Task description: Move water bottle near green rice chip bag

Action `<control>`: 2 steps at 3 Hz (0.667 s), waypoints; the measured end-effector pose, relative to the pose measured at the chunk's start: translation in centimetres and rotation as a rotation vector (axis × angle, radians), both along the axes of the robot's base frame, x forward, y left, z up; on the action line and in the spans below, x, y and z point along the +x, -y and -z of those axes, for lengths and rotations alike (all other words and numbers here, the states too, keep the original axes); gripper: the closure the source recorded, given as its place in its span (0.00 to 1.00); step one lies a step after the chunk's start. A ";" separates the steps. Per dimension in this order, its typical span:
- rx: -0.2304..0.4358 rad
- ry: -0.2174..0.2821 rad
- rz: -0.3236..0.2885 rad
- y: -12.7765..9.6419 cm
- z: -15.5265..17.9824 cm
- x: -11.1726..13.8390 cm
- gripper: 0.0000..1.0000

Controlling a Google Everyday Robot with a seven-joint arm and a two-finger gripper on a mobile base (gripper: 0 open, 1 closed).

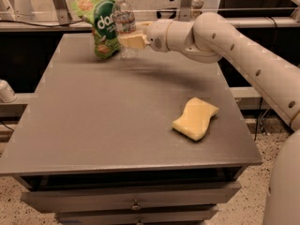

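The water bottle (124,26), clear and ribbed with a white cap and a red-banded label, stands upright at the far left of the grey table (117,121). It is right beside the green rice chip bag (100,20), which stands upright with "dang" in white on a dark oval. My gripper (130,40) reaches in from the right on a long cream arm. Its yellowish fingers (133,41) are shut on the bottle's lower half.
A yellow wavy sponge (195,118) lies on the right half of the table. Metal rails and frame legs run behind the far edge. A drawer front (136,199) sits under the table's near edge.
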State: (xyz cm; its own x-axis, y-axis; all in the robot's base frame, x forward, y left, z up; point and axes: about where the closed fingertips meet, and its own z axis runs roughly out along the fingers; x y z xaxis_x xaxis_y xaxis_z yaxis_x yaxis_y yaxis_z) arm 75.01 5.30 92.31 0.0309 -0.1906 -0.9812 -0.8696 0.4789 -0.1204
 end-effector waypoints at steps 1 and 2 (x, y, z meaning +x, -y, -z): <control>0.010 -0.013 0.011 -0.1 0.5 1.2 1.00; 0.007 -0.022 0.018 -0.2 1.4 2.1 1.00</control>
State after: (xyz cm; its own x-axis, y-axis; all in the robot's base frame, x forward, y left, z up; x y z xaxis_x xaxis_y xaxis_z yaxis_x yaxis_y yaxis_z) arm 77.08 5.50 90.91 0.0056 -0.1844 -0.9828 -0.8635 0.4948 -0.0978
